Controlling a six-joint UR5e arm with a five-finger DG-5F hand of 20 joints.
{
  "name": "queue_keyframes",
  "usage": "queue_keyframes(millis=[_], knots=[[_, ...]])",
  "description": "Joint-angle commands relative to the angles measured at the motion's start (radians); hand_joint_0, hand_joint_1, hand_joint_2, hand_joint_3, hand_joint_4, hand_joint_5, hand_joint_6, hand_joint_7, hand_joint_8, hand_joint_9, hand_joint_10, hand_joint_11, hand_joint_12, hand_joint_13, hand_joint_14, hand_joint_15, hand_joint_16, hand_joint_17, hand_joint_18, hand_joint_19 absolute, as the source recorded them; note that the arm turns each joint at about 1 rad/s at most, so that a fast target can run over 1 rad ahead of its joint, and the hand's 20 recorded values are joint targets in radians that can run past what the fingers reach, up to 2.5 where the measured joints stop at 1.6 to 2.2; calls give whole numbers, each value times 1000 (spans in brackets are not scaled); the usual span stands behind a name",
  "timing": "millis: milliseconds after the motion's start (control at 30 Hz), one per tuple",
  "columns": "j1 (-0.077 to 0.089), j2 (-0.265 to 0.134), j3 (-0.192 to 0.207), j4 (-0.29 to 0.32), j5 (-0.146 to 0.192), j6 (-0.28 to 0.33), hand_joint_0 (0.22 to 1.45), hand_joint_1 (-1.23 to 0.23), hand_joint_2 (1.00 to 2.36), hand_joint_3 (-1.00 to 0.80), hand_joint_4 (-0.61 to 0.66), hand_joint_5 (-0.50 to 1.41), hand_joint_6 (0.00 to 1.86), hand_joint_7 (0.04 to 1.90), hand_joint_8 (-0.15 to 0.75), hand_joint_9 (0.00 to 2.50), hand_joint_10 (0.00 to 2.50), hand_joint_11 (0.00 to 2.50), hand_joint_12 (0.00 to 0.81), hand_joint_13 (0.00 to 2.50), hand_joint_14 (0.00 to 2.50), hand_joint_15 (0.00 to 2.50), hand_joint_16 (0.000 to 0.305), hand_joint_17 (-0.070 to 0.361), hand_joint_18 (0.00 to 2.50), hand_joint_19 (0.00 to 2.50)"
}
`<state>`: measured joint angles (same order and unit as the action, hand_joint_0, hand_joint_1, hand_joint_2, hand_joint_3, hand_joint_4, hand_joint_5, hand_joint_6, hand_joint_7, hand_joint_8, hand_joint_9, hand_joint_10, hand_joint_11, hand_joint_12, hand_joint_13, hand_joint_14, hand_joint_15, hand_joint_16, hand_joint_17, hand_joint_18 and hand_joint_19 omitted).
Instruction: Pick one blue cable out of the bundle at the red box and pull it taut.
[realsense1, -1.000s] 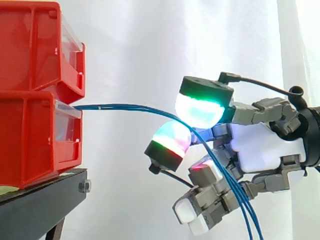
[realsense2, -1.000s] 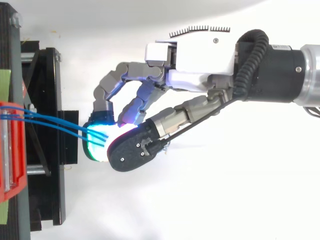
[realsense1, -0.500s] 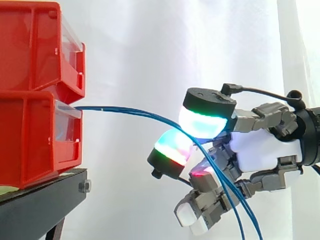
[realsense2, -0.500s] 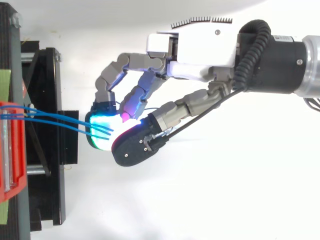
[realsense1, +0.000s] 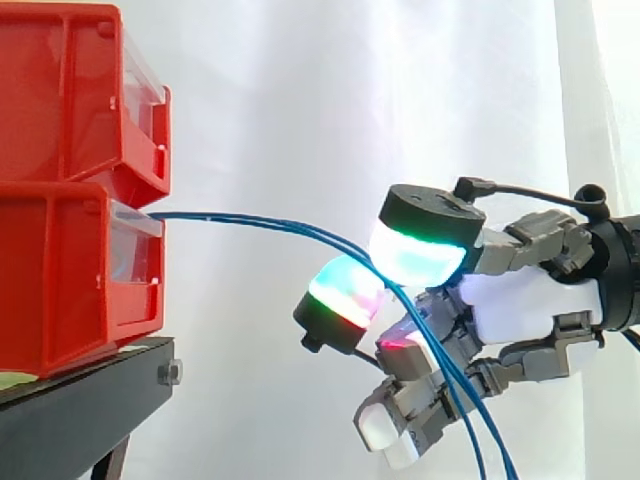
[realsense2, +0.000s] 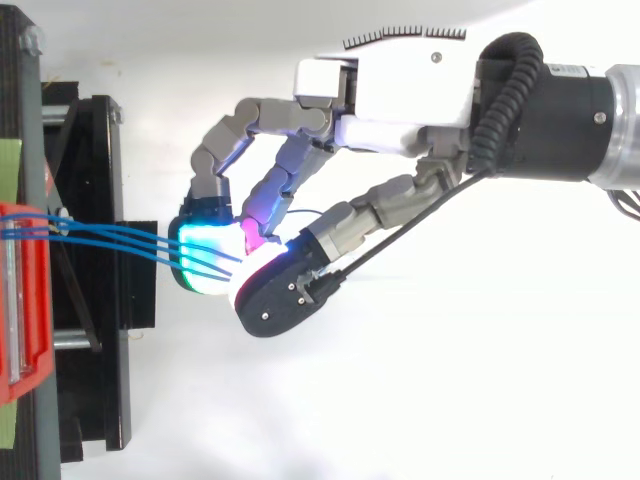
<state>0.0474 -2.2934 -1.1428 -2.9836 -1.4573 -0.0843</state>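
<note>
Pulling now, you risk tautening several at once: your hand (realsense1: 530, 300) has its curled fingers (realsense1: 415, 250) closed on several blue cables (realsense1: 280, 225), not one, which run from the red box (realsense1: 70, 270) ahead, pass between the fingers, then hang down behind them.

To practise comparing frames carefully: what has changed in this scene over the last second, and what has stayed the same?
The hand has drawn back slightly to the right, away from the stacked red plastic bins, and the thin blue cables running into it have fanned apart, three strands from above. Nothing was visibly taken or let go. The bins and the black stand stayed put; the cables still sag.
</note>
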Motion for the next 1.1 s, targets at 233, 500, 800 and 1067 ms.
queue_keyframes(millis=[233,500,800,1067], knots=[[-3,0,0,0,0,0,536,-947,1000,-500,-71,-169,947,750,264,1061,5,970,346,851,14,394,48,109,695,315],[-3,-1,0,-2,0,-5,533,-632,1000,-500,-61,-165,931,789,288,1073,5,951,358,830,13,402,51,114,639,354],[-3,0,0,-2,0,-11,642,-764,1010,-342,-66,-169,938,849,299,1060,7,976,350,827,13,409,49,110,618,354],[-3,-1,0,-2,0,-12,769,-839,1007,-422,-174,-178,960,875,308,1046,6,1007,346,848,15,400,48,108,679,322]])
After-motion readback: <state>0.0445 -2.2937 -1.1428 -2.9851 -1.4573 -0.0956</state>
